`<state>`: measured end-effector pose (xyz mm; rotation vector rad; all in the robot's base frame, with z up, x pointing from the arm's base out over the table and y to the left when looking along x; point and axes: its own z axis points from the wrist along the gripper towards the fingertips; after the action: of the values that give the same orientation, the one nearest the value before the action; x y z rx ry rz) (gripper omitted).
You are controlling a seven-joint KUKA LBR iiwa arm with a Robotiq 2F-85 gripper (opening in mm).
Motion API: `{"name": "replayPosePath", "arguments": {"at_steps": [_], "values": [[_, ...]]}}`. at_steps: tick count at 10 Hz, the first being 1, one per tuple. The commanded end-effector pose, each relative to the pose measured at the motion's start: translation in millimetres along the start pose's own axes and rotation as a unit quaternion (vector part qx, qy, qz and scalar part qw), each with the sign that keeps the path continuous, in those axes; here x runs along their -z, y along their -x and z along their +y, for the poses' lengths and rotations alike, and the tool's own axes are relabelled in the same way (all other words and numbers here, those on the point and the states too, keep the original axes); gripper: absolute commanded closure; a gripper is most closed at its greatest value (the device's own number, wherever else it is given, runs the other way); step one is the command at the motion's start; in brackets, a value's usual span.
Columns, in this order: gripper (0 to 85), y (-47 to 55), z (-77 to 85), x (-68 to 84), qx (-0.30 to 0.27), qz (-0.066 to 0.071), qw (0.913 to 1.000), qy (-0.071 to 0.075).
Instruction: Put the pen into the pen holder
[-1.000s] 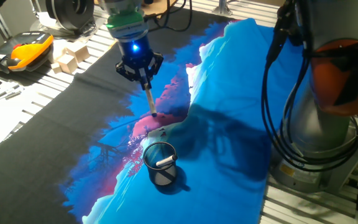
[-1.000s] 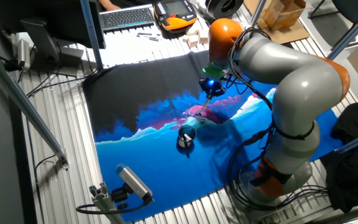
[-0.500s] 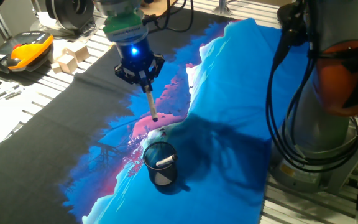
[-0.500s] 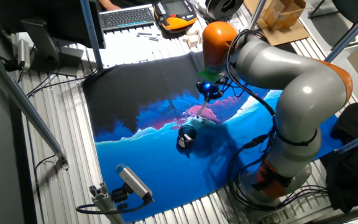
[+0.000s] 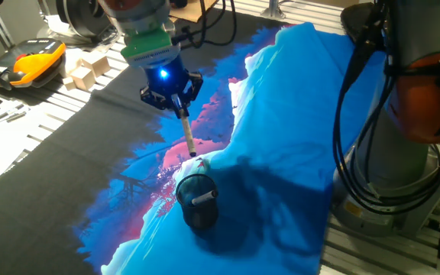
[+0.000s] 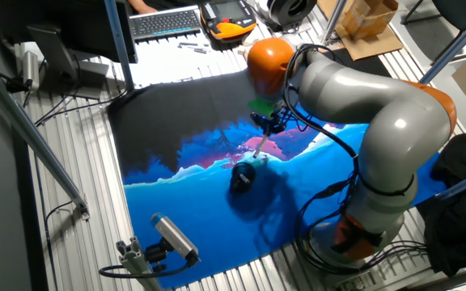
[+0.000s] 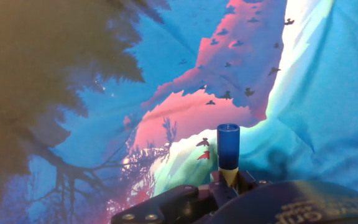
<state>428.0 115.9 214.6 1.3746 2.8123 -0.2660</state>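
Note:
My gripper (image 5: 180, 109) is shut on the pen (image 5: 189, 136), which hangs tip-down with its dark end just above the far rim of the pen holder (image 5: 197, 201). The holder is a small dark cup standing upright on the printed cloth, with a short white stick (image 5: 203, 198) lying inside it. In the other fixed view the gripper (image 6: 265, 129) holds the pen (image 6: 260, 146) just above and behind the cup (image 6: 242, 178). In the hand view the pen's dark blue end (image 7: 227, 146) points away from the shut gripper (image 7: 227, 178); the cup is out of that view.
A blue, pink and black printed cloth (image 5: 281, 114) covers the table. Wooden blocks (image 5: 87, 69) and an orange-black device (image 5: 26, 61) lie at the back left. The arm's base and cables (image 5: 403, 153) stand at the right. A small camera (image 6: 173, 235) sits near the cloth's front edge.
The gripper has moved a little to the left and toward the cup with the pen in it. The pen's tip is now closer to the cup's rim.

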Motion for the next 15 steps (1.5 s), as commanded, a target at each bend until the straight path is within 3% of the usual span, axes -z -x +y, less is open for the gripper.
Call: {"name": "replayPosePath", "arguments": {"at_steps": [1,3,9,11,13,15], "values": [[85.0,-3.0,0.7,-0.4,-0.007,-0.007,0.9999,-0.003],[85.0,-9.8,2.3,-1.0,-0.021,-0.020,0.9995,-0.015],[85.0,-25.7,10.0,-4.7,-0.054,-0.039,0.9971,-0.036],[85.0,-31.5,13.6,-7.2,-0.072,-0.049,0.9950,-0.049],[85.0,-40.2,18.7,-11.7,-0.095,-0.064,0.9909,-0.070],[85.0,-41.7,19.1,-12.4,-0.101,-0.071,0.9894,-0.077]]}}
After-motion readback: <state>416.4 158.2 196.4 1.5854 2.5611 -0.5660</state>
